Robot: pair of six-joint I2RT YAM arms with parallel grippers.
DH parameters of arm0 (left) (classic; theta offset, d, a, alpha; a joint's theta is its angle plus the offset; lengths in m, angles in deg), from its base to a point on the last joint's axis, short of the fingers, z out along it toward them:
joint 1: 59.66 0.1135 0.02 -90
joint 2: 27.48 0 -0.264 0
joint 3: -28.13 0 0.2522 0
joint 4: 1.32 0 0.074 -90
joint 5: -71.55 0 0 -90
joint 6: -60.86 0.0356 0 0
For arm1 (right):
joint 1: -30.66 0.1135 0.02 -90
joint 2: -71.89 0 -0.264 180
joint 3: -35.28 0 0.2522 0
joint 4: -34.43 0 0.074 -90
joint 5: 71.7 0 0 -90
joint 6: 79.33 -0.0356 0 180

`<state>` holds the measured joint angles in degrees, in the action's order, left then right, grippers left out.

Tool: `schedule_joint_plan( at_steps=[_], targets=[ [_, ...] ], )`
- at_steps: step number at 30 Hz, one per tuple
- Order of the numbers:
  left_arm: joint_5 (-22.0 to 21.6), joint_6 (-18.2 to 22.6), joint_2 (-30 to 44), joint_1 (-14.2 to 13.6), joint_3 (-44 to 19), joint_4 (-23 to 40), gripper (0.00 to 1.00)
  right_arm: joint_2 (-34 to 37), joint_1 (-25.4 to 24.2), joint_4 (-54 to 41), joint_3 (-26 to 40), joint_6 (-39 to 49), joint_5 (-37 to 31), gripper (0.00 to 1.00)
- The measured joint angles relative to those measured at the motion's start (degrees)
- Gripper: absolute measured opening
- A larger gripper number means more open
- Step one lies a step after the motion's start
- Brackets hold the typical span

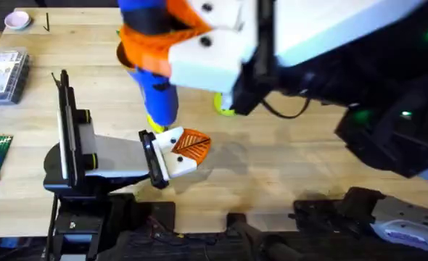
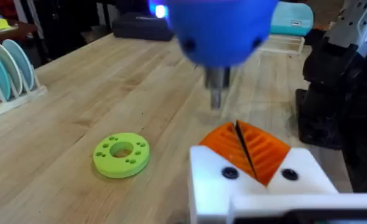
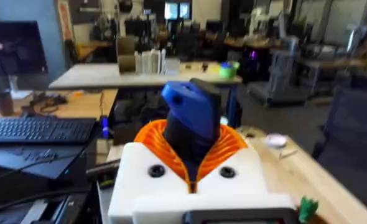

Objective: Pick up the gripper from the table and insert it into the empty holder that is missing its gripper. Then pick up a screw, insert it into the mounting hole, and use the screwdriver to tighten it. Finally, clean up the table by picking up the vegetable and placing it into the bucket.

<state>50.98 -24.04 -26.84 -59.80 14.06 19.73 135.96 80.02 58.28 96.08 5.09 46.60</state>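
Counted: 2 grippers (image 1: 188, 148) (image 3: 193, 163), 1 screwdriver (image 1: 156, 90), 1 green disc (image 2: 121, 154), 1 parts box (image 1: 2, 72), 1 pink dish (image 1: 17, 19).

White angular finger bases with orange ribbed pads and dark screw holes are seen on each gripper (image 1: 188, 148); black arms are cabled.

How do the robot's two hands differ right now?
The right hand is clamped on a blue screwdriver, while the left hand is shut with nothing in it. The right hand is raised and holds the screwdriver pointing down, while the left hand sits low over the table, reaching sideways, just under the screwdriver's tip. Both are white and orange.
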Motion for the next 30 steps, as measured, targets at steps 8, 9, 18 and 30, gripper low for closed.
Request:
schedule_joint_plan(
  at_steps=[8, 9, 18, 30],
  targets=[
    [0.0, 0.0, 0.0, 0.0, 0.0, 0.0, 0.003, -3.97, -4.6, -1.65, 0.0, 1.65, -0.26, 0.015],
    [0.0, 0.0, 0.0, 0.0, 0.0, -0.01, 0.003, -3.89, -5.53, -4.33, 0.0, 2.89, -1.05, 0.015],
    [0.0, 0.0, -0.01, 0.0, 0.0, -0.02, 0.003, 3.79, -17.99, -25.66, 0.0, 22.65, -23.04, 0.015],
    [-0.02, 0.0, -0.01, 0.0, 0.0, -0.02, 0.003, 23.45, -32.3, -26.87, 0.0, 38.62, -36.74, 0.015]
  ],
)
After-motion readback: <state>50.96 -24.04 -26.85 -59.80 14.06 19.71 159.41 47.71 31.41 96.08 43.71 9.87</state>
